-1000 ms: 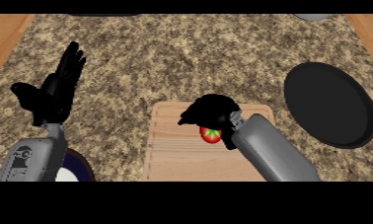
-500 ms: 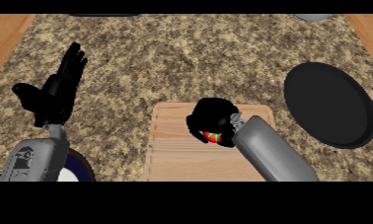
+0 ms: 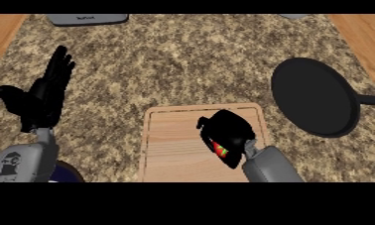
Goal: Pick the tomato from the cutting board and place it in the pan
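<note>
In the head view, the only one we have, our right hand (image 3: 228,130) sits over the cutting board (image 3: 172,142) with its fingers curled round the tomato (image 3: 222,149). Only a sliver of red and green shows under the black fingers, toward the near side of the hand.

A second ago more of the tomato showed below the hand, and the fingers looked less wrapped. Half a second ago they had already begun to cover it. Now the hand hides most of it, and hand and tomato have both slid a little toward us over the board. We take this to mean the grasp is closing or just made. We cannot tell whether the tomato has left the wood yet.

The pan (image 3: 313,95) lies on the counter (image 3: 183,60) to the right of the board, apart from it and with nothing in it. So the lift and the carry to the right are not yet done.

Our left hand (image 3: 45,95) rests at the left edge, fingers straight and pointing up, holding nothing, much as it did in both earlier pictures.
</note>
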Available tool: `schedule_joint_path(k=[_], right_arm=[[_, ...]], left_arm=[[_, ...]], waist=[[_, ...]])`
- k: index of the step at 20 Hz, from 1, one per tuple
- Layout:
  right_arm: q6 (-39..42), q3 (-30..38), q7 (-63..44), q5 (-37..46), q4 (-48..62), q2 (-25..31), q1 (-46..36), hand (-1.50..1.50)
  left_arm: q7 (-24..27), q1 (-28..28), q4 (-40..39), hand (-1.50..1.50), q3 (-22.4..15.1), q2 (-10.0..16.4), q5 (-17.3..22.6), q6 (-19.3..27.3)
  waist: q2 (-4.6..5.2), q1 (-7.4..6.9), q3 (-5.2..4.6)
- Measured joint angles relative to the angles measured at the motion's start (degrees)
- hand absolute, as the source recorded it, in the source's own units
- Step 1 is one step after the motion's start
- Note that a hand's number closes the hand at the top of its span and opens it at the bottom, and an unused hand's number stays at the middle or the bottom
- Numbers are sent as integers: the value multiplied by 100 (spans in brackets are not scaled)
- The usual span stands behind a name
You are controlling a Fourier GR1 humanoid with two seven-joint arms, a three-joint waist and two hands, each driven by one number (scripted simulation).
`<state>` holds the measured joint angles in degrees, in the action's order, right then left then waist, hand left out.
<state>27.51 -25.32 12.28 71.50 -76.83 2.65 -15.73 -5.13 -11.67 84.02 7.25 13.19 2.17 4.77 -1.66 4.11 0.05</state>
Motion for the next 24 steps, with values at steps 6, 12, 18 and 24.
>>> schedule_joint_path(k=[6, 12, 18, 24], right_arm=[[-800, 180, -1214, 187, -1849, -191, 1203, 150], [-1170, -115, -1964, 168, -4145, -227, 2478, 150], [-1076, 198, -2511, -340, -5771, -250, 3079, 150], [-1255, 1514, -2644, -1393, -5579, -265, 2673, 150]], left_arm=[[-12, 185, 73, 0, 110, 63, 35, 8], [48, 182, 120, 0, 42, -7, 17, -2], [29, 57, 183, 0, -86, -67, -6, -72], [120, 25, 94, 0, -117, -104, -7, -140]], waist=[[-32, 140, -8], [41, 5, -9], [121, -234, -6], [172, -355, 0]])
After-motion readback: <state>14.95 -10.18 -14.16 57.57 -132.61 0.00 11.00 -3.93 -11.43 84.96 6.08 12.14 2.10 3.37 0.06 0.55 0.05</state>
